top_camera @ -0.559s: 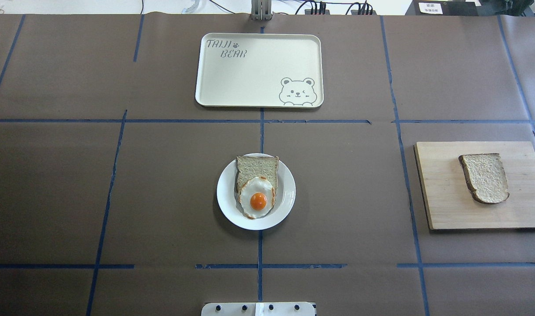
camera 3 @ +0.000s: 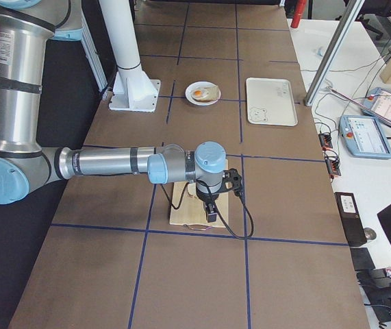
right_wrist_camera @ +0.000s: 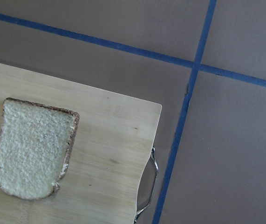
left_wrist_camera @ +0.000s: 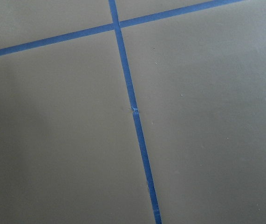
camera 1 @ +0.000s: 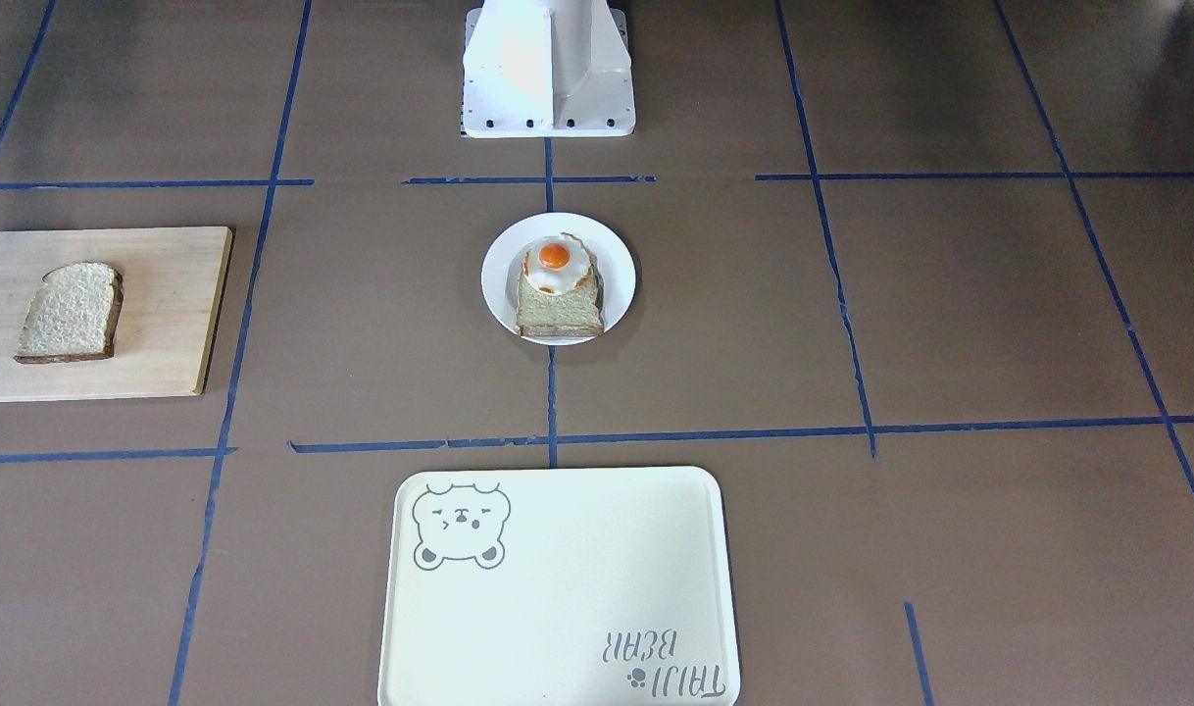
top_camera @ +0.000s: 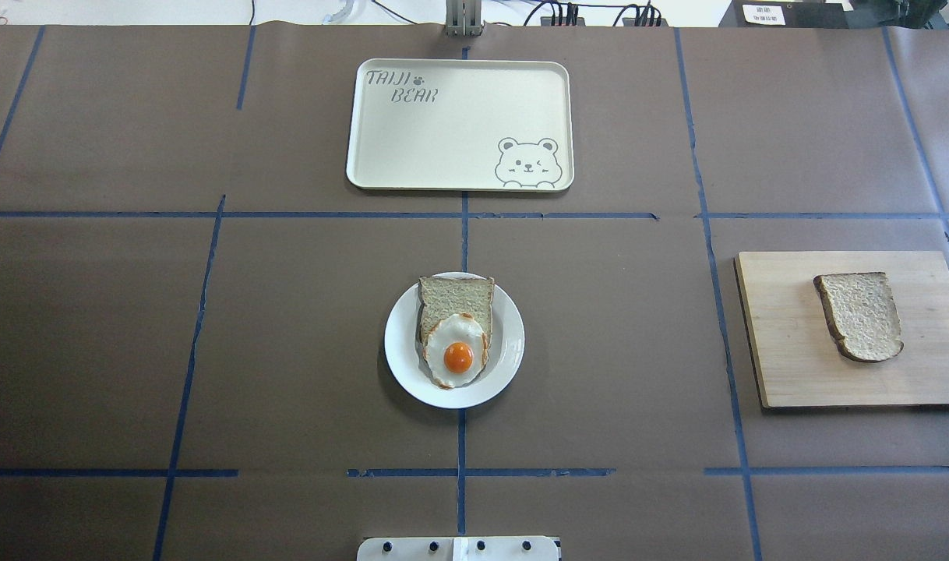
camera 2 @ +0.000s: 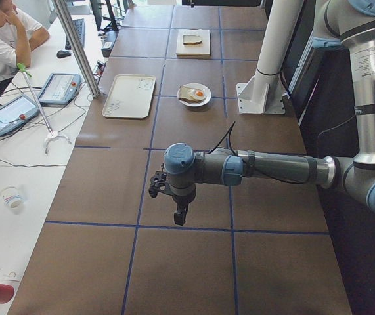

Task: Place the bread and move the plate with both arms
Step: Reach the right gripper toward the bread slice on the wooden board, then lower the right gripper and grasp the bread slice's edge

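Note:
A loose bread slice (top_camera: 860, 315) lies flat on a wooden cutting board (top_camera: 786, 343) at the table's right; it also shows in the right wrist view (right_wrist_camera: 32, 154). The white plate (top_camera: 400, 343) sits mid-table and holds another bread slice (top_camera: 455, 296) with a fried egg (top_camera: 456, 352) on it. My right gripper (camera 3: 211, 212) hangs over the board's outer end, seen only from the side; I cannot tell if it is open. My left gripper (camera 2: 179, 215) hangs over bare table far to the left, also only in a side view; I cannot tell its state.
A cream tray with a bear drawing (top_camera: 443, 140) lies beyond the plate at the far edge. The white pedestal (camera 1: 548, 69) stands at the robot's side of the table. A metal handle (right_wrist_camera: 149, 184) sticks out of the board's end. An operator sits at a side desk (camera 2: 3, 39).

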`<state>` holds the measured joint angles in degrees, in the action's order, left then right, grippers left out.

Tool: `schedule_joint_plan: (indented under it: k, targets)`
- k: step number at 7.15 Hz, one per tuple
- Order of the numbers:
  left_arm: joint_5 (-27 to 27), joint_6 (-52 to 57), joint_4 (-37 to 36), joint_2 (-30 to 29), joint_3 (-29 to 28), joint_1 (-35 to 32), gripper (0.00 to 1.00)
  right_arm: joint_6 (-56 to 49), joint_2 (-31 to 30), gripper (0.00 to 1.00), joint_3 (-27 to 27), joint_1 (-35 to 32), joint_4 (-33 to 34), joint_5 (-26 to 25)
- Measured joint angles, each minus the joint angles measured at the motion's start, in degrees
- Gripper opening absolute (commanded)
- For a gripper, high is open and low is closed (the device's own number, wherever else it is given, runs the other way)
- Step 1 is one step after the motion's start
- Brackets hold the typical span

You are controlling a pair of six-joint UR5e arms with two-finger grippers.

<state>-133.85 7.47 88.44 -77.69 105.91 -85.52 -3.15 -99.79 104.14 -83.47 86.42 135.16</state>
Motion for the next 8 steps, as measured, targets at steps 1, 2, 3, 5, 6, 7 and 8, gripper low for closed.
schedule_joint_plan:
  k: [1,2,3,5,6,7,8]
  targets:
    - [0.0,0.0,0.0,0.0,0.0,0.0,1.0,5.9,0.0,0.99,-0.1,2.2,-2.8,0.3]
    - [0.0,0.0,0.0,0.1,0.0,0.0,1.0,13.3,-0.2,0.99,-0.5,4.6,-7.8,0.5]
    - [-0.1,0.0,0.1,0.1,0.1,0.0,1.0,21.4,-0.7,0.99,-1.3,7.2,-14.6,0.5]
    - [-0.1,0.0,0.1,0.2,0.1,0.0,1.0,36.2,-1.3,0.99,-6.8,13.0,-33.3,0.3]
    - [-0.1,0.0,0.1,0.2,0.1,0.0,1.0,43.6,-1.1,0.99,-11.5,16.1,-44.7,-0.2]
    - [-0.1,0.0,0.1,0.2,0.1,0.0,1.0,49.7,-0.8,0.98,-15.2,18.8,-53.5,-1.3]
    - [-0.1,0.0,0.1,0.2,0.1,0.0,1.0,53.8,-0.8,0.95,-16.9,21.3,-58.2,-2.9]
